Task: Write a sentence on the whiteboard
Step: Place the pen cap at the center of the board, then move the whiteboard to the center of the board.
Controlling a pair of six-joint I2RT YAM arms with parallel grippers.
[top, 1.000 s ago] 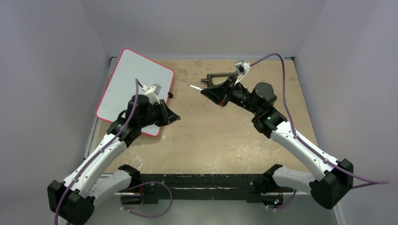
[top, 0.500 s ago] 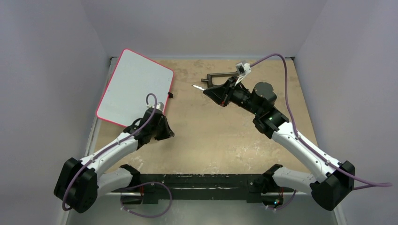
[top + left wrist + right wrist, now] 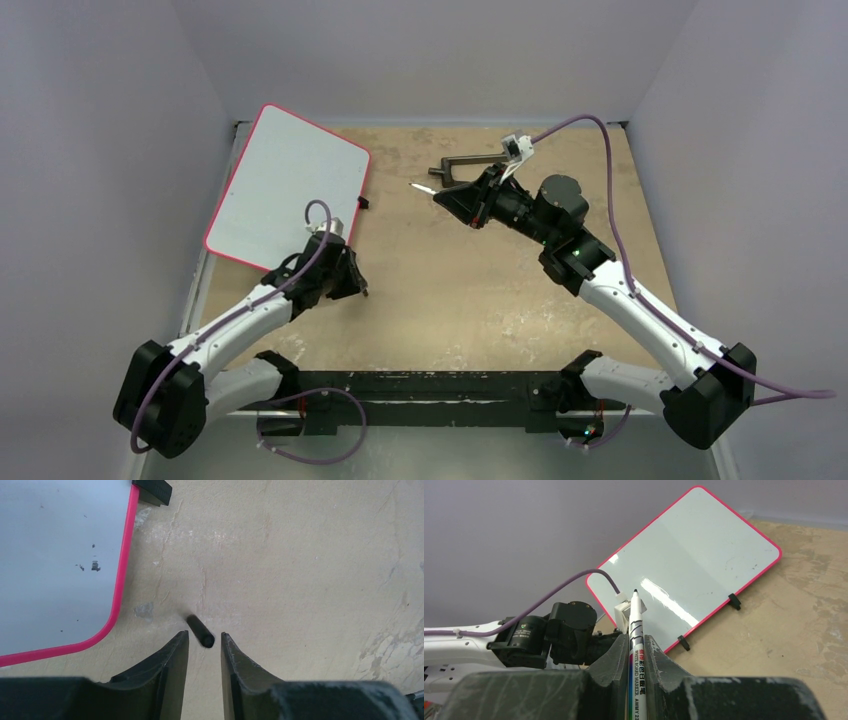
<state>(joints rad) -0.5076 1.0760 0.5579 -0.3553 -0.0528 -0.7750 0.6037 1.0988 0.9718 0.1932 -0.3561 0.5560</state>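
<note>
"Where's your whiteboard (image 3: 285, 185) sitting?"

"Far left on the table (image 3: 480, 290), flat, with its black clips (image 3: 362, 202) on the right edge and a few dark specks (image 3: 94, 565) on its face."

"And your grippers?"

"Your right gripper (image 3: 636, 639) is clenched on a whiteboard marker (image 3: 634, 625), bare tip aimed left at the board. Your left gripper (image 3: 204, 634) is released, and a small black cap (image 3: 199, 629) lies loose between its fingertips, just right of the board's near corner."
</note>
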